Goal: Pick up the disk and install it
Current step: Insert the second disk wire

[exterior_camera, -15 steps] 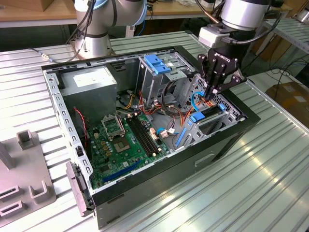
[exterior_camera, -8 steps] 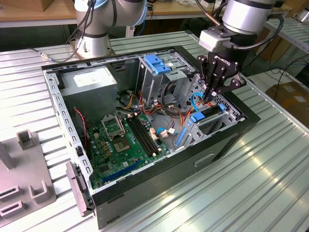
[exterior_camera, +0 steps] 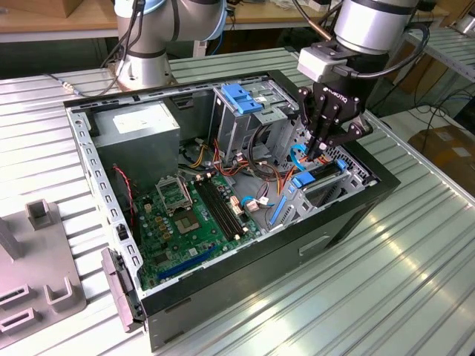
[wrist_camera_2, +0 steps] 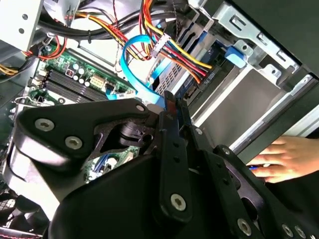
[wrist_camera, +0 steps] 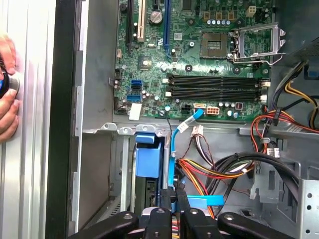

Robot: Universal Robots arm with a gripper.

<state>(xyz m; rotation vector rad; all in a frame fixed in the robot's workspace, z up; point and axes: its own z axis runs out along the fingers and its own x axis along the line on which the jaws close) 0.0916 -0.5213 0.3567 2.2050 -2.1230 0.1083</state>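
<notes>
The disk sits in its blue carrier (wrist_camera: pixel 148 160) in the drive bay at the front end of the open computer case (exterior_camera: pixel 245 267); only its dark edge shows beyond the blue plastic. In the exterior view the carrier's blue parts (exterior_camera: pixel 303 180) lie in the bay on the case's right side. My gripper (exterior_camera: pixel 318 153) hangs straight down into the case right above that bay, its two black fingers nearly closed. In both wrist views the gripper (wrist_camera: pixel 173 196) (wrist_camera_2: pixel 172 104) is nearly shut, holding a light blue flat cable (wrist_camera: pixel 182 129).
A person's hand (wrist_camera: pixel 7 89) rests outside the case wall. Inside the case are the green motherboard (exterior_camera: pixel 189 215), a grey metal box (exterior_camera: pixel 141 130), a drive cage with a blue handle (exterior_camera: pixel 241 96) and bundled wires (wrist_camera: pixel 219 169). A grey fixture (exterior_camera: pixel 37 274) stands at the exterior view's left.
</notes>
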